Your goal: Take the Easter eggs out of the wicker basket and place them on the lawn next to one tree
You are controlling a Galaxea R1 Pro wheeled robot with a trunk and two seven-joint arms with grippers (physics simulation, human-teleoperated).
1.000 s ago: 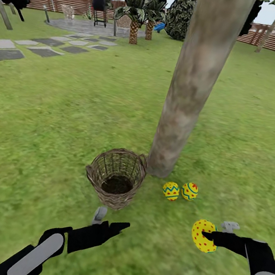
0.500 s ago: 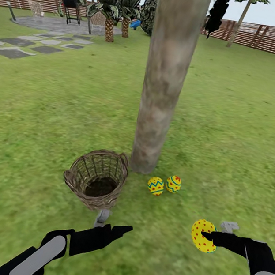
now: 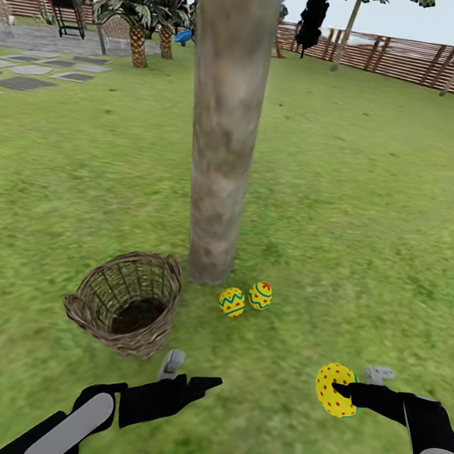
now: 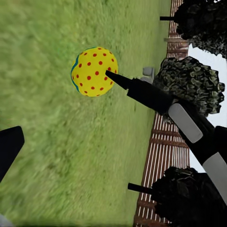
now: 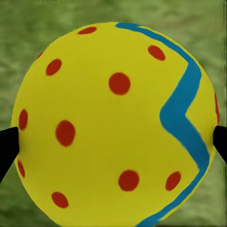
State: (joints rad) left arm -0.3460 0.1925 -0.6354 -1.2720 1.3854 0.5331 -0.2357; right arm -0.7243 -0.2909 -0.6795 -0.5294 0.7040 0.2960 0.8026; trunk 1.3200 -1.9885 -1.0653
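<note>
- Head view: right gripper (image 3: 344, 389), jaws clamped on the third egg (image 3: 333, 389), is carrying it; two eggs (image 3: 245, 299) are lying beside the tree (image 3: 216, 181).
- Wicker basket (image 3: 126, 302) is looking empty; left gripper (image 3: 191, 376), jaws apart, is holding nothing.
- Next move calls for lowering the egg onto the lawn (image 3: 378, 208) by the trunk.

I'm seeing flat, even daylight everywhere, no clear sun direction and barely any cast shadows on the lawn (image 3: 378, 208). Renders are looking soft and smeary, and the grass is blurring hardest in both wrist views.

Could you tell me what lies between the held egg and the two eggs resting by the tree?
Only bare lawn in the head view, between the egg in the right tool and the pair.
</note>
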